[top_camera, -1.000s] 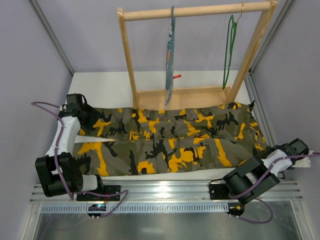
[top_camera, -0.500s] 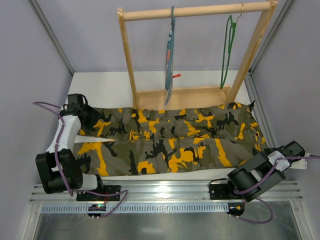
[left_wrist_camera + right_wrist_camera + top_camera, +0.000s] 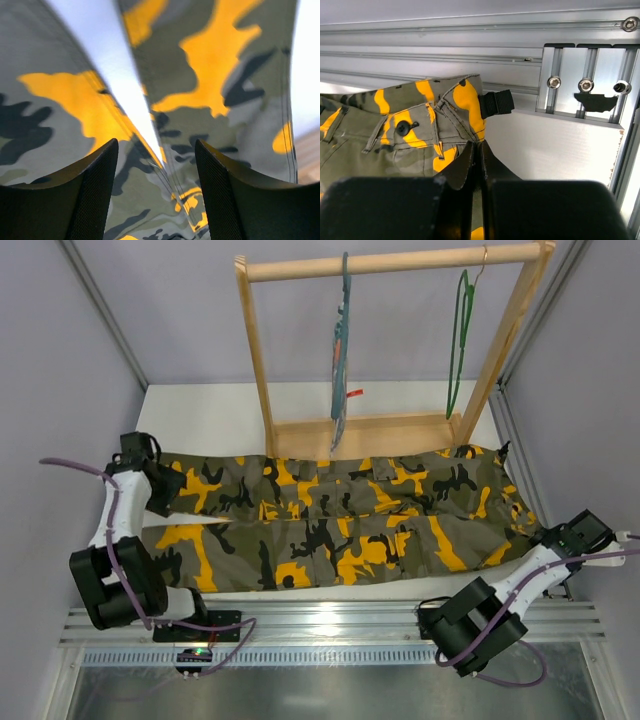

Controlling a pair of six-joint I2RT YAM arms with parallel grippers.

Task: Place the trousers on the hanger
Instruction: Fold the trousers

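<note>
The trousers [image 3: 340, 520] lie spread flat across the white desk [image 3: 200, 405], with the waist at the right and the two legs running out to the left. A narrow wedge of bare desk shows between the legs.

The right tool [image 3: 477, 147] is at the waistband on the near right. Its fingers are pressed together with camouflage fabric pinched between them, just beside the button and a black strap.

The left tool [image 3: 155, 145] hangs over the leg ends at the far left. Its fingers are spread well apart and grip nothing, and both legs show below it.

Beyond the trousers stands a wooden rack [image 3: 255, 350]. The hanger [image 3: 458, 340] hangs from the right end of the rack's rail, well apart from the trousers. A striped cloth [image 3: 340, 350] hangs further left on the same rail.
</note>
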